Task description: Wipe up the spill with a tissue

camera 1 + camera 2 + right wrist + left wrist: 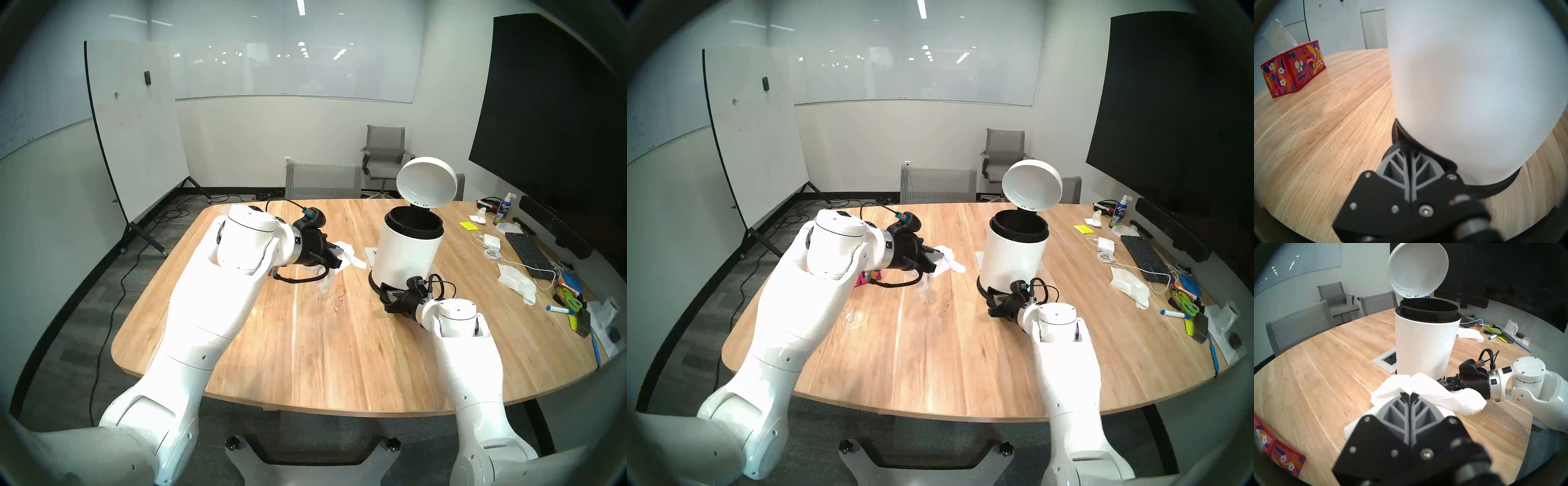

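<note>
The left gripper (pixel 1409 394) pinches the crumpled tissue (pixel 1425 394) above the table (pixel 339 356), at about 9 o'clock from the white bin (pixel 403 251) (lid up). The right gripper (pixel 1409 149), fingers pressed together, rests on the bin's pedal at its 6 o'clock base.

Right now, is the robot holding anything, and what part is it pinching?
Yes. The left gripper pinches the white tissue near its bunched middle, loose ends hanging free. The right gripper holds nothing; it's shut, its tips at the bin's pedal.
</note>
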Action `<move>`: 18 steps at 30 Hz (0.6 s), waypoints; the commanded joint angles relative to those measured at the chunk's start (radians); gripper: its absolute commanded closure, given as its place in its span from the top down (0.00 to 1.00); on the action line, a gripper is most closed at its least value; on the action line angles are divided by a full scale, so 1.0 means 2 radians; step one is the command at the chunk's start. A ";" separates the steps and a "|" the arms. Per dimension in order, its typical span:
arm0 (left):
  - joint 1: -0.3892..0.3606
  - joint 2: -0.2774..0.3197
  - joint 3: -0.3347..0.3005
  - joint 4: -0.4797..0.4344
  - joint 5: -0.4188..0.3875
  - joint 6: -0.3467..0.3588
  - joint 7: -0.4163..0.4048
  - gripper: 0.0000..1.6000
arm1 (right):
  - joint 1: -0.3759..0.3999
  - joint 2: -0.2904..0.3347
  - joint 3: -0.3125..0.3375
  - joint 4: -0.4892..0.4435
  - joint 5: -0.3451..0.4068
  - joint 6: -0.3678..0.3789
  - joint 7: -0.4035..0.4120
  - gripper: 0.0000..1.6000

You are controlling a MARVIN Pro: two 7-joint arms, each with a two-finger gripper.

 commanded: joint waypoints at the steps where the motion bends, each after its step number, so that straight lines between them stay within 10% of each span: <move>1: -0.048 -0.038 0.004 0.004 -0.003 -0.001 0.007 0.00 | -0.012 0.000 -0.002 0.014 -0.003 0.006 0.000 0.00; 18: -0.103 -0.096 0.032 0.060 0.000 -0.001 0.040 0.00 | -0.012 0.000 -0.002 0.014 -0.004 0.006 0.000 0.00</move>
